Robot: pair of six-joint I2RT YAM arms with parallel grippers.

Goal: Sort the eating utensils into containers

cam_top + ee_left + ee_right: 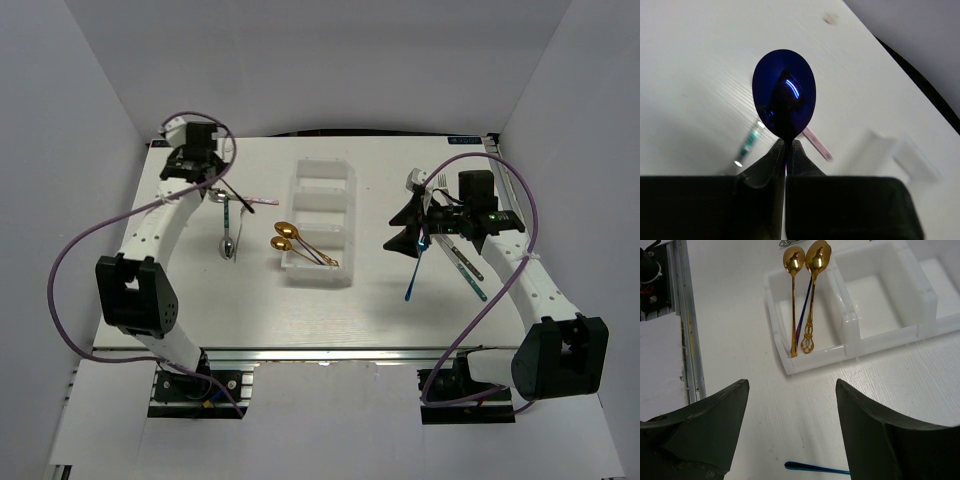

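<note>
Two robot arms at a white bench, with cutlery partly sorted into a divided white tray.

The left hand (786,146), at the far left of the bench (330,320), is clamped shut on the neck of a blue-purple spoon (784,92), whose bowl points away from the wrist camera. A silver spoon (229,243) with a teal handle lies on the bench near that hand. The right hand (791,385) is spread wide and holds nothing, to the right of the tray (850,347). A slim blue utensil (415,268) lies on the bench beside it. Two gold spoons (792,305) lie in the tray's nearest end compartment with their bowls over the rim, and a thin blue-purple handle (802,315) lies between them.
</note>
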